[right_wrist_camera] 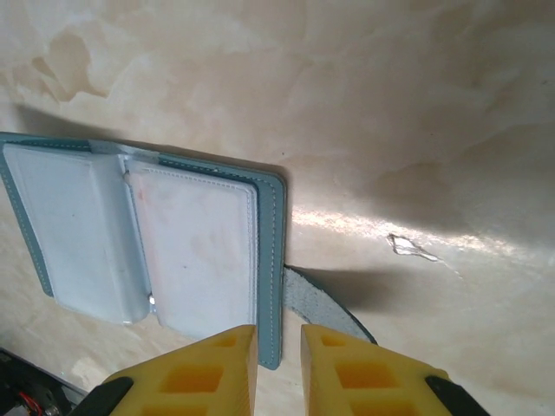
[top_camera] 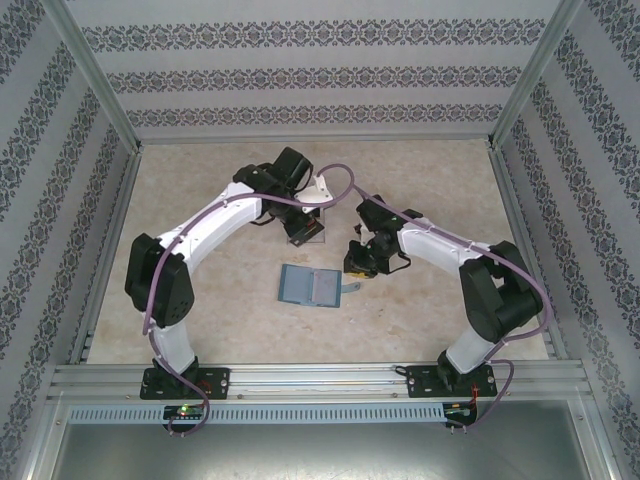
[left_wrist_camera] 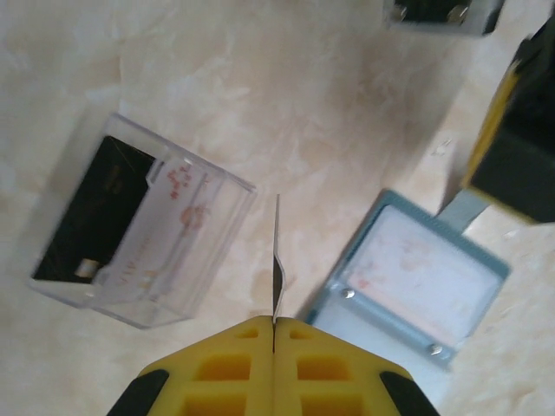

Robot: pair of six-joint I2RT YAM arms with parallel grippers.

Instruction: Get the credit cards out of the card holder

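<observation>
The left tool (left_wrist_camera: pixel 274 322) is pressed together, pinching a card (left_wrist_camera: pixel 277 251) that stands edge-on out of its tips, above the table (left_wrist_camera: pixel 286 104). To one side of that card a clear box (left_wrist_camera: pixel 208 260) lies on the table with a dark card (left_wrist_camera: pixel 87 208) and a pale card (left_wrist_camera: pixel 178 212) with red print inside it. On the card's other side lies the holder (left_wrist_camera: pixel 408 277), opened flat with its pockets facing up and apart from the left tool. The right tool (right_wrist_camera: pixel 278 334) is parted by a narrow gap and sits over the holder's (right_wrist_camera: pixel 173 243) outer edge. The teal rim shows in that gap, and I cannot tell whether the fingers touch it. The strap (right_wrist_camera: pixel 316 303) runs out from that edge under the right tool's finger. From above, the holder (top_camera: pixel 310 285) lies near the table's middle, between the arms. The left tool (top_camera: pixel 303 225) is just beyond it and the right tool (top_camera: pixel 358 262) is at its strap (top_camera: pixel 350 288) side.
</observation>
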